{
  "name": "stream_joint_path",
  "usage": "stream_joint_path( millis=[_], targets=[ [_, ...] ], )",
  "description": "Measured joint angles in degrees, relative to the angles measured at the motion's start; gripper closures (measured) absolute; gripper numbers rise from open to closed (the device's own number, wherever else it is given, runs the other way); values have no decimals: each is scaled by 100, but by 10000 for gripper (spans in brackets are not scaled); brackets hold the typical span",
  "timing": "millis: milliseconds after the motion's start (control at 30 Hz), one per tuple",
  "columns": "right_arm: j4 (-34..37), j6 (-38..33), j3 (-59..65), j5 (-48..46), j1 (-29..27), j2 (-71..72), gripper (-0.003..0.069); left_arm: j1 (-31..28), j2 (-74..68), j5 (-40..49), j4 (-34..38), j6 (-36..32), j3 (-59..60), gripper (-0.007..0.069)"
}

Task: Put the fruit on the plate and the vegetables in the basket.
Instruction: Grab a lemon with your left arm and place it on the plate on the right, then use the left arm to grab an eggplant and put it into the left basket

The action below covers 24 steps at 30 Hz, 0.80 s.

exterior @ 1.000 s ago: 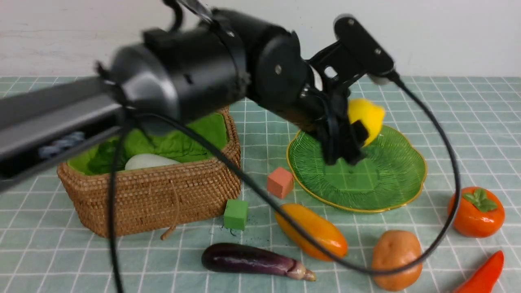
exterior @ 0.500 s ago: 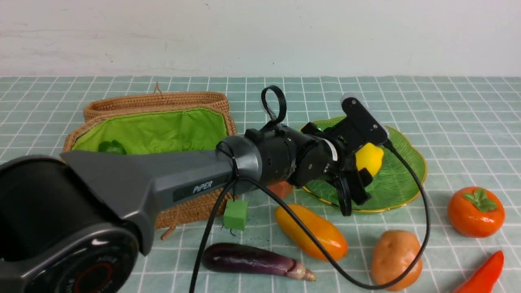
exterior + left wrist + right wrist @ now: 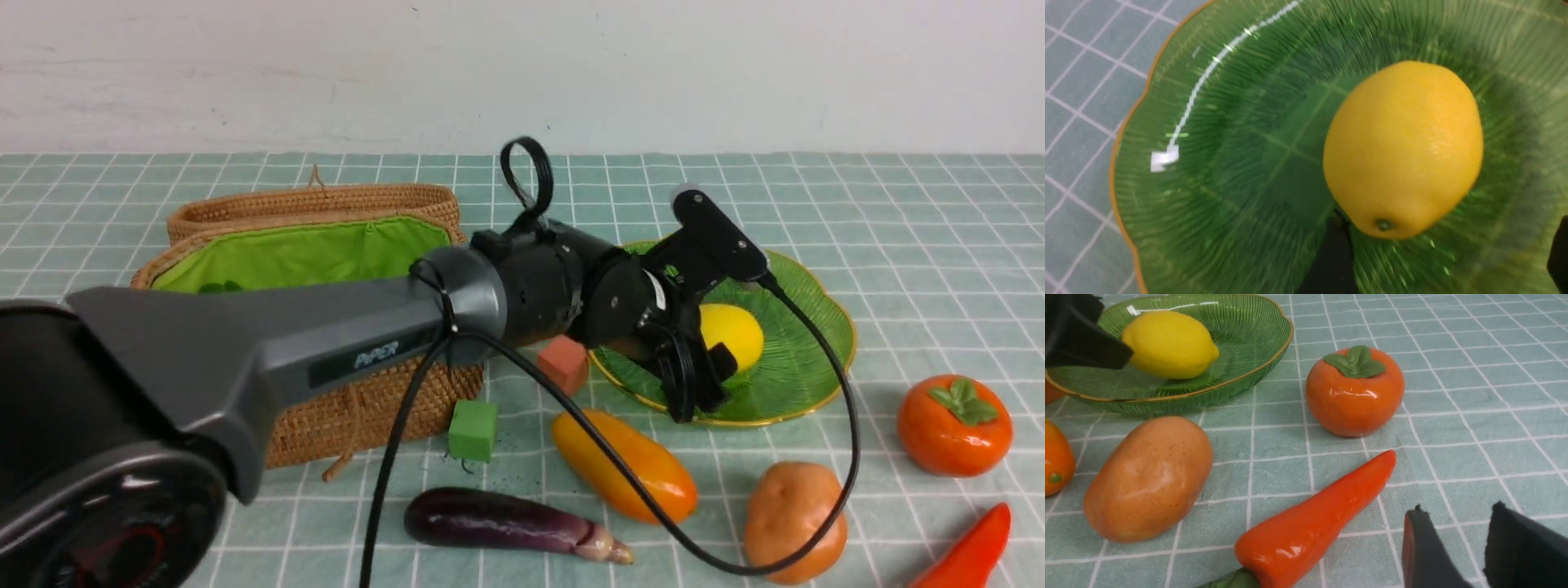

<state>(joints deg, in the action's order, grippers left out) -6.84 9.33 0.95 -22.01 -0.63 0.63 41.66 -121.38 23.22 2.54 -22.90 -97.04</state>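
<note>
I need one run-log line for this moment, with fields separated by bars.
left gripper: open beside lemon | lemon: lying on plate | right gripper: open, empty | on table: mango, persimmon, eggplant, potato, red pepper

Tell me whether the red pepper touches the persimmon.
Apart. The right wrist view shows bare tablecloth between the persimmon and the tip of the pepper.

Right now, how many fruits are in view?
3. The lemon lies on the plate; the mango lies on the tablecloth in front of it; the persimmon stands to its right. The left arm may hide more.
</note>
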Motion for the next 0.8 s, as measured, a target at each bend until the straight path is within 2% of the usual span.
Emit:
stream_joint_path(
  millis=[33, 133, 167, 200, 267, 300, 367, 400, 433, 467, 500, 667, 800],
  targets=[
    [0, 0, 0, 0, 0, 0, 417, -9, 69, 80, -19, -6, 0, 23],
    [0, 0, 0, 0, 0, 0, 417, -180, 840, 1621, -125, -26, 43, 91],
    [0, 0, 0, 0, 0, 0, 417, -192, 935, 1691, -118, -34, 55, 98],
    [0, 0, 0, 0, 0, 0, 417, -278, 1313, 2197, -23, -186, 201, 124],
    [0, 0, 0, 0, 0, 0, 417, -341, 1680, 2605, 72, -607, 505, 146],
    [0, 0, 0, 0, 0, 0, 417, -356, 1861, 2798, 84, -1065, 766, 154],
    [0, 0, 0, 0, 0, 0, 417, -356, 1998, 2997, 2, -2070, 1226, 160],
    [0, 0, 0, 0, 0, 0, 417, -356, 1996, 3009, -14, -2173, 1271, 161],
    [0, 0, 0, 0, 0, 0, 417, -356, 1982, 3019, -171, -2879, 1590, 163],
    [0, 0, 0, 0, 0, 0, 417, -356, 1977, 3011, -192, -2947, 1625, 163],
    [0, 0, 0, 0, 0, 0, 417, -356, 1929, 2874, -383, -3312, 1889, 165],
    [0, 0, 0, 0, 0, 0, 417, -361, 1683, 2398, -500, -3504, 2106, 165],
    [0, 0, 0, 0, 0, 0, 417, -361, 1386, 2417, -342, -3522, 2106, 165]
  ],
)
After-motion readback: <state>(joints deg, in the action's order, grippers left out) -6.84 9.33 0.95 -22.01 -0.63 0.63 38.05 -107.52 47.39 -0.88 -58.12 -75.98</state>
